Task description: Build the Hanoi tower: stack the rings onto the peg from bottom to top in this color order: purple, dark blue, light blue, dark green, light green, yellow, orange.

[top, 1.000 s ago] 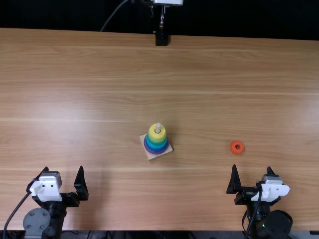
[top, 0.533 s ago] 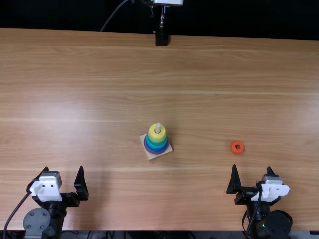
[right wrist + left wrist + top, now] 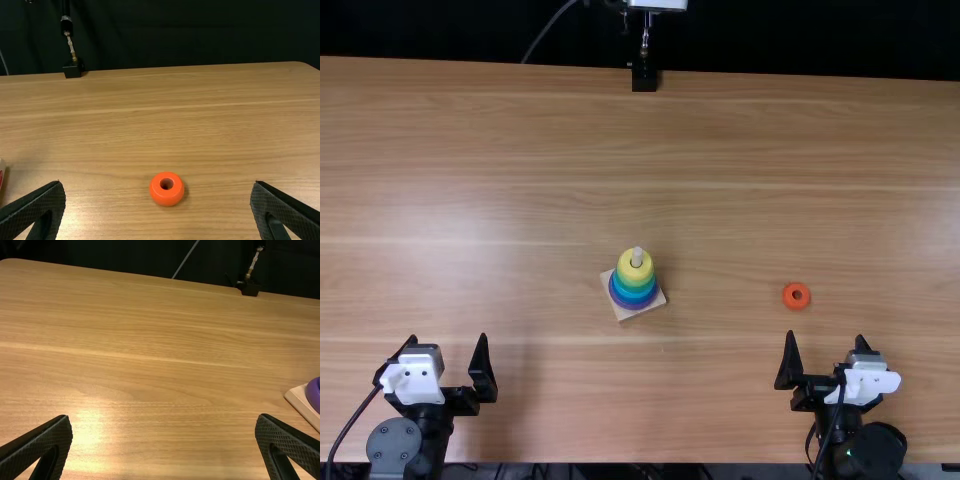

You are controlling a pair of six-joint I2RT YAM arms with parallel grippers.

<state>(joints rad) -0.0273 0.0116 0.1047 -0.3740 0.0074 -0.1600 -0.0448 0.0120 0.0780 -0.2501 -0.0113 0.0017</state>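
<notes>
The orange ring (image 3: 796, 296) lies beyond the right gripper (image 3: 825, 336), whose fingers stand apart, as do those of the left gripper (image 3: 448, 337). Yellow tops the peg's ring stack (image 3: 635, 290), apparently over two greens.

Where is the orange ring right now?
In the top view, the orange ring lies on the table, to the right of the ring stack and just beyond the right arm's open claw.
</notes>
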